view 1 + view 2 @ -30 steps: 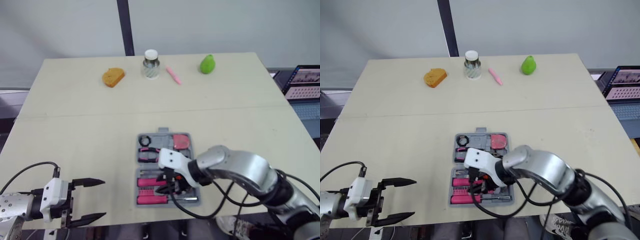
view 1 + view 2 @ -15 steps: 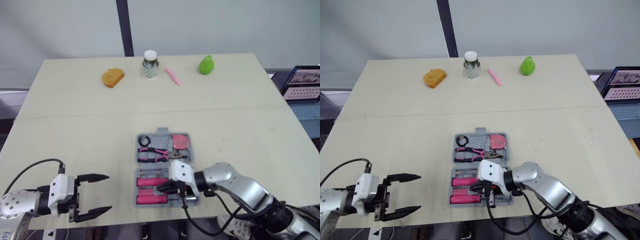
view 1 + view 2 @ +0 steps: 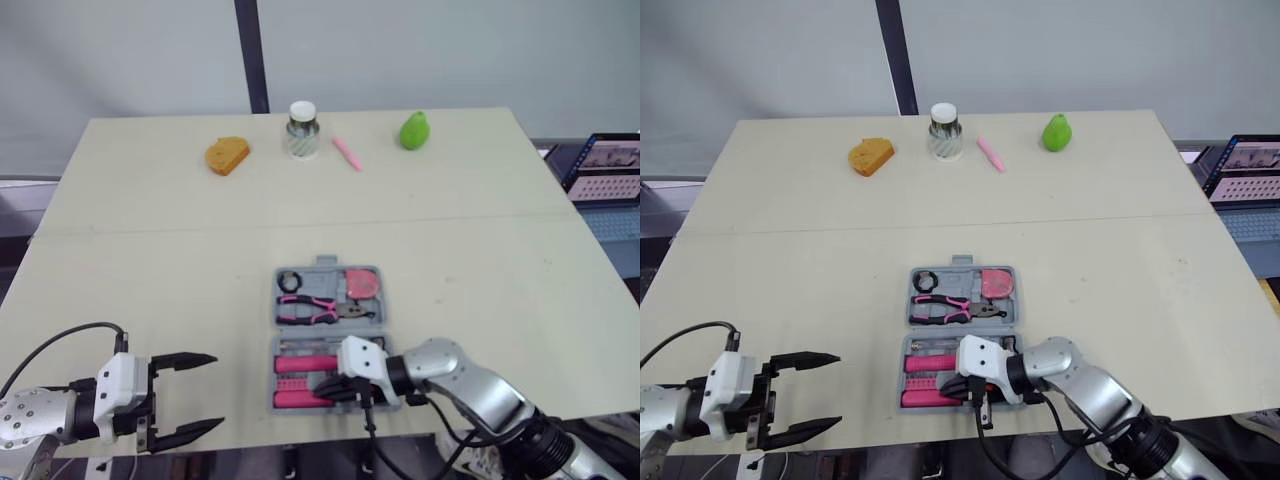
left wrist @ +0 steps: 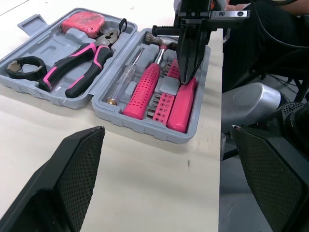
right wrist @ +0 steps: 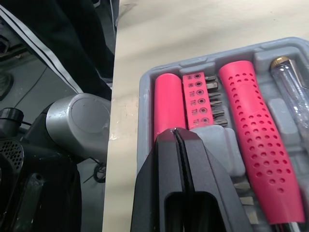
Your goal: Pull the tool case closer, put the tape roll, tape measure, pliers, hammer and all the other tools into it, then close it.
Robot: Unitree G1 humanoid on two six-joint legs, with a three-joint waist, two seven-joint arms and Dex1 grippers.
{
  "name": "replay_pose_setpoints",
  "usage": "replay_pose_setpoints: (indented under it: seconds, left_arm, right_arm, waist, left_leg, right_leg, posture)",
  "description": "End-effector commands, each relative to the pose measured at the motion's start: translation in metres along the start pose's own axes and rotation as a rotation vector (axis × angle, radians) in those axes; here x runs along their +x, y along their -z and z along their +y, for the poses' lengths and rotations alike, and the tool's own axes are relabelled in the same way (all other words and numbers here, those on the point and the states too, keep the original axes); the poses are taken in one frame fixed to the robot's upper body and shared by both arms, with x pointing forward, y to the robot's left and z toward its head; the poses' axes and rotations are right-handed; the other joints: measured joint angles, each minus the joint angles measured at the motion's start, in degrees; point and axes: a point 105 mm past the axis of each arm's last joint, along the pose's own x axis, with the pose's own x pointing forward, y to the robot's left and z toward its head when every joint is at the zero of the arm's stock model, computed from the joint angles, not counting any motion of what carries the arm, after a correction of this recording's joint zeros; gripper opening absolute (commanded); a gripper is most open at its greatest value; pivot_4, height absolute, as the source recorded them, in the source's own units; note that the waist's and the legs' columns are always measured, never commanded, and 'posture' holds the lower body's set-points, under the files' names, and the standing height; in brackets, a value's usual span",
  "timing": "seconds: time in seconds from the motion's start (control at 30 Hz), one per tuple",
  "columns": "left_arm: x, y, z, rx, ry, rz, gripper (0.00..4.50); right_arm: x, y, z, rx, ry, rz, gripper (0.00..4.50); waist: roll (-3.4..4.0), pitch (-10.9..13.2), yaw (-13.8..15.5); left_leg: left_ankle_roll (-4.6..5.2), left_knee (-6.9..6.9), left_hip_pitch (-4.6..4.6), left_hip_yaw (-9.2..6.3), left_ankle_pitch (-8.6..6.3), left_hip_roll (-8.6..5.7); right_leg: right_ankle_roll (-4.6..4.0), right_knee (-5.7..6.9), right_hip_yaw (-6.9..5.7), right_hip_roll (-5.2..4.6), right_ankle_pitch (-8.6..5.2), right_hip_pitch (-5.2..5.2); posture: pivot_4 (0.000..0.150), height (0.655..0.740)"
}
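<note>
Grey plastic tool case (image 3: 326, 331), count one, lies open and flat on the table (image 3: 150, 250), close to the near edge. Far half holds one black tape roll (image 3: 290, 281), one pair of pink-handled pliers (image 3: 305, 308) and one red tape measure (image 3: 361, 283). Near half holds one hammer (image 4: 145, 89) with a perforated pink handle, one clear-handled screwdriver (image 4: 124, 84), one pink bit strip (image 5: 200, 99) and one smooth pink handle (image 5: 169, 111).

Right gripper (image 5: 175, 133) hangs over the near half, above the smooth pink handle and the bit strip. Its two fingers are pressed together with nothing between them.

Left gripper (image 3: 215, 390) sits at the table's near left edge, well apart from the case, fingers spread wide and empty.

Along the far edge: one orange object (image 3: 227, 154), one white-lidded jar (image 3: 301, 128), one pink pen (image 3: 346, 151), one green pear (image 3: 414, 129).
</note>
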Motion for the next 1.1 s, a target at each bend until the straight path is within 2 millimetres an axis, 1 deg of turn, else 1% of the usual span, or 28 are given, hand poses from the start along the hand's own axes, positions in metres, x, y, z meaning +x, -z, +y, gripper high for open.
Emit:
replay_pose_setpoints:
  seconds: [0.03,0.57,0.9,1.1]
  left_arm:
    - [-0.003,-0.007,0.000,0.033,0.002,-0.006,4.50]
    - [-0.008,-0.005,-0.001,0.033,-0.008,0.004,4.50]
    - [-0.009,-0.004,-0.001,0.032,-0.013,0.008,4.50]
    - [-0.010,-0.003,-0.002,0.033,-0.009,0.011,4.50]
  right_arm:
    - [0.002,-0.001,0.004,-0.005,-0.021,-0.017,0.04]
    - [0.007,0.010,0.004,0.026,-0.020,-0.014,0.04]
    - [0.009,0.010,0.007,0.029,-0.024,-0.035,0.04]
    - [0.011,0.015,0.006,0.038,-0.011,-0.027,0.04]
  waist:
    - [0.00,0.00,0.00]
    - [-0.10,-0.07,-0.03]
    - [-0.22,-0.14,-0.03]
    - [-0.25,-0.17,-0.04]
  left_leg:
    - [0.00,0.00,0.00,0.00,0.00,0.00]
    - [0.00,0.00,0.03,-0.01,0.00,0.00]
    - [0.00,0.00,0.06,-0.02,0.00,0.00]
    - [0.00,0.00,0.07,-0.02,0.00,0.00]
  right_leg:
    - [0.00,0.00,0.00,0.00,0.00,0.00]
    - [0.00,0.02,-0.01,0.01,0.00,0.02]
    - [0.00,0.03,0.00,0.01,0.00,0.04]
    - [-0.01,0.03,0.00,0.01,0.00,0.04]
  posture:
    - [0.150,0.6950]
    - [0.150,0.6950]
    - [0.150,0.6950]
    - [0.150,0.6950]
